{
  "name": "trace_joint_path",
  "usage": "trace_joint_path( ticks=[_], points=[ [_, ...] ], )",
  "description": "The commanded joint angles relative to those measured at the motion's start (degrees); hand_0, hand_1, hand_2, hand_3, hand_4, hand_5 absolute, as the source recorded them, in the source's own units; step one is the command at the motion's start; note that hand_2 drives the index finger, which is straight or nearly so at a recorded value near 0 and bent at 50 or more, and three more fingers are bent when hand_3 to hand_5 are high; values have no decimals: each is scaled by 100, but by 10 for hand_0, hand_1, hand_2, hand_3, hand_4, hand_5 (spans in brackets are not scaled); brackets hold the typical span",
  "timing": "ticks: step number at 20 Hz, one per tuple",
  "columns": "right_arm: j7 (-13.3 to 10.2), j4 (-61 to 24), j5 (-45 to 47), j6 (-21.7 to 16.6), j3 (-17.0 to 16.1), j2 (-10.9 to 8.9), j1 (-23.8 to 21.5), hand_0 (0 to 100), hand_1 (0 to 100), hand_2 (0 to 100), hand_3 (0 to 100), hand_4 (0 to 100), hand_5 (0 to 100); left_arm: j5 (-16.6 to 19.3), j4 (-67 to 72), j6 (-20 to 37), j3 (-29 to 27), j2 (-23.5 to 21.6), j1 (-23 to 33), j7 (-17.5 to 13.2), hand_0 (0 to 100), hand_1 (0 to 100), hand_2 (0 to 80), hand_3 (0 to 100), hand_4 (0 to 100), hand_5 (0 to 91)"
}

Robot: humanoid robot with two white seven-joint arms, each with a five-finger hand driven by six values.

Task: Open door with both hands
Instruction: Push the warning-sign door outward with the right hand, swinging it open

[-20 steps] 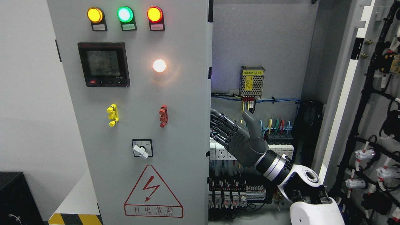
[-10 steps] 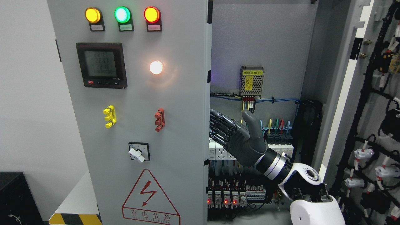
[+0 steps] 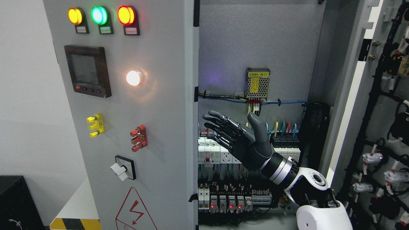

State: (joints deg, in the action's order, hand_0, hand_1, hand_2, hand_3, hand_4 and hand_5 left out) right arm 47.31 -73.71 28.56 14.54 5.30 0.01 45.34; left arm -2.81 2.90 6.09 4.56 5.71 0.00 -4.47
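The grey left door of the electrical cabinet stands partly open, swung out to the left. It carries three indicator lamps, a meter, a lit white lamp and a rotary switch. My right hand is raised inside the cabinet opening, its dark fingers spread and pointing left. They are a short way right of the door's free edge and hold nothing. The right door is swung wide open at the right, with its wired inner face showing. My left arm is not in view.
Inside the cabinet are a mesh power supply, blue wiring and rows of breakers, close behind and below my hand. A black box sits at the lower left, beside a yellow and black striped base.
The left door has swung further open to the left, baring more of the cabinet. My right hand has stayed in place, and its fingers now show clear of the door edge.
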Motion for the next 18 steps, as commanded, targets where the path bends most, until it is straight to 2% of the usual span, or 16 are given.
trace_joint_path(
  ticks=[1,5,8,18],
  points=[
    [6,-748,211,5,761,114,-604,0,0,0,0,0,0,0,0,-2,2,0,70,-1,0,0,0,0,0,0],
    [24,-1004,264,-4,1139,105,-869,0,0,0,0,0,0,0,0,-2,2,0,70,-1,0,0,0,0,0,0],
    [138,-1259,553,5,1333,114,-956,0,0,0,0,0,0,0,0,-2,2,0,70,-10,0,0,0,0,0,0],
    [164,-1813,703,5,1922,105,-1668,0,0,0,0,0,0,0,0,-2,2,0,70,-1,0,0,0,0,0,0]
  ],
)
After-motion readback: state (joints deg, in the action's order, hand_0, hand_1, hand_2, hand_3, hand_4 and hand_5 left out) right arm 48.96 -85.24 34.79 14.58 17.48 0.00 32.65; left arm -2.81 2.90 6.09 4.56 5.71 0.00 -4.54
